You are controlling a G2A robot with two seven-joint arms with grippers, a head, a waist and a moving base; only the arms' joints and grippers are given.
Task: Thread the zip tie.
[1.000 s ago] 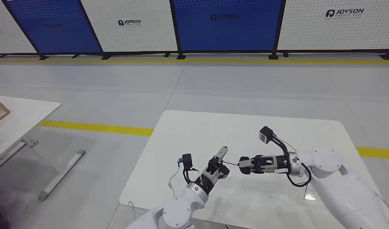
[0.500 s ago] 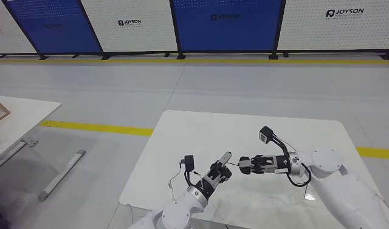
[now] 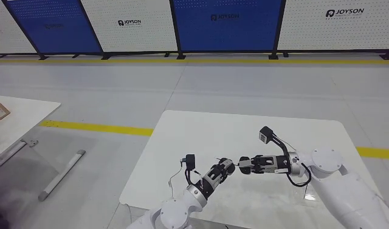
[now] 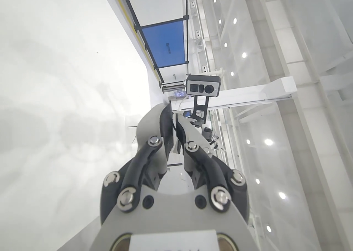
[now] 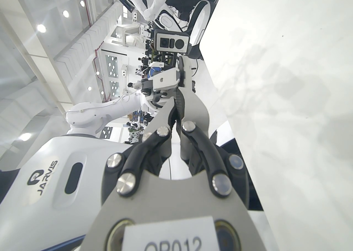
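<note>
The right gripper point(image 3: 243, 164) hangs over the near half of the white table point(image 3: 243, 126), with its tip pointing toward the left gripper point(image 3: 225, 164). The two tips face each other and are just apart.

- **Right gripper:** In the right wrist view its fingers point(image 5: 193, 103) are drawn together, pads meeting along their length. They are clamped on the zip tie point(image 3: 234, 164).
- **Zip tie:** In the top view it is a thin dark line across the small gap between the two tips. It is held above the table surface. A bit of it shows as a thin dark line just left of the fingers in the left wrist view.
- **Left gripper:** In the left wrist view its fingers point(image 4: 154, 122) are closed together. Whether its pads also pinch the zip tie cannot be told.
</note>
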